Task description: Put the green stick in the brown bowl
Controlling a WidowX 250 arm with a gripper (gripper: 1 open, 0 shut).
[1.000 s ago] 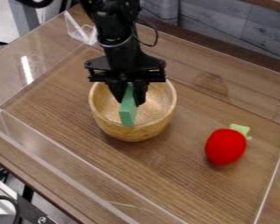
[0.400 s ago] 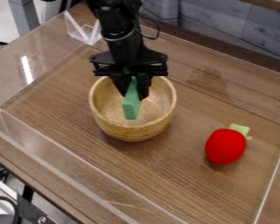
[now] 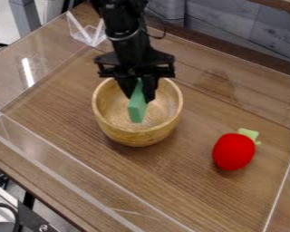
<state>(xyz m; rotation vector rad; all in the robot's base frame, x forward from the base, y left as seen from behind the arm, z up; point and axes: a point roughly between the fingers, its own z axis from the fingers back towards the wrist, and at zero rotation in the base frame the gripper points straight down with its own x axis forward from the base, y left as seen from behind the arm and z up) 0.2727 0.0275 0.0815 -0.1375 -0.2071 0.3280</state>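
Over the bowl, toward the bench's far edge, our claw (image 3: 138, 80) is shut on the green stick (image 3: 138, 107), gripping its upper end w/ the lower end hanging down, slightly tilted. We see the stick over the inside of the brown bowl (image 3: 112, 118); can't tell if it touches the bottom. Black arm (image 3: 120, 27) comes in from the far side. Further out, nr the right edge of the bench (image 3: 111, 177), we've got the red toy (image 3: 234, 152) w/ a pale green top, well apart from the bowl.
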